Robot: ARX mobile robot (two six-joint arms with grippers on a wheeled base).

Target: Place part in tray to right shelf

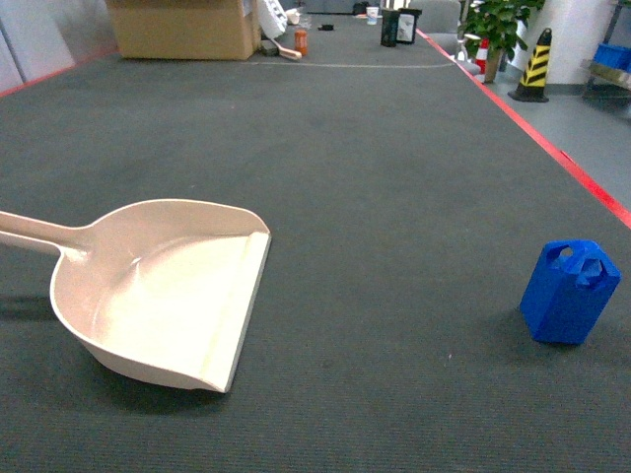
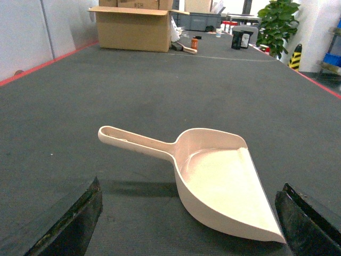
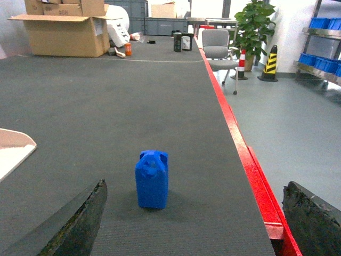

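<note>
So the left gripper has its jaws spread wide with nothing between them; only the two dark fingertips show at the bottom corners of the left wrist view. The cream tray lies flat on the dark grey mat just ahead of those jaws, roughly centred in the gap, handle pointing off toward the left finger's side and the flat lip toward the right finger's side.

Same deal on the right gripper: jaws wide apart, holding nothing. The blue part stands upright on the mat a little ahead of them, nearer the left finger than the right. In the head view the part sits well apart from the tray.

A cardboard box sits at the far end of the mat.
</note>
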